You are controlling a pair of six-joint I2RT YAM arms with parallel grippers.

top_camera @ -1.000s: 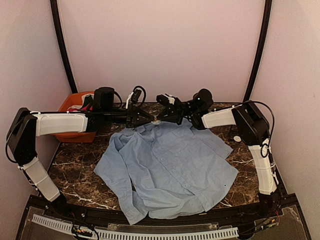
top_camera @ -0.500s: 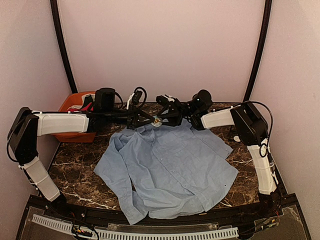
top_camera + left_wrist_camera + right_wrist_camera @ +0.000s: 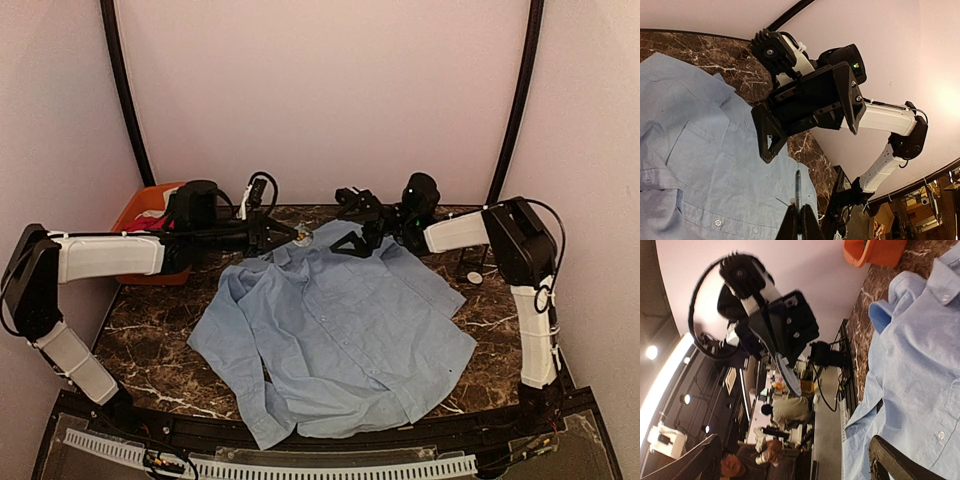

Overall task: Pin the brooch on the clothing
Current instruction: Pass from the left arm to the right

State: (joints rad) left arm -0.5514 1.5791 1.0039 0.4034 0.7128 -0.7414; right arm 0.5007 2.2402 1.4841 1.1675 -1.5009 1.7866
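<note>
Right fingers point(image 3: 347, 246) have let go, spread wide; left fingers point(image 3: 278, 232) pinch brooch point(image 3: 303, 237) over shirt point(image 3: 340, 320).

A: Any lettering to log? Shirt point(image 3: 340, 330), arm shells, orange tub point(image 3: 138, 212)?
B: None legible. Shirt fabric plain, no tag showing. White shell point(image 3: 460, 232) of the right arm bare. Tub unmarked on the side that shows.
A: The room beyond point(image 3: 780, 430) in the right wrist view?
B: Cluttered, blurred, too small to read. Only signal noted: a small green light point(image 3: 855, 65) on the right arm's black wrist housing, no characters beside it.
</note>
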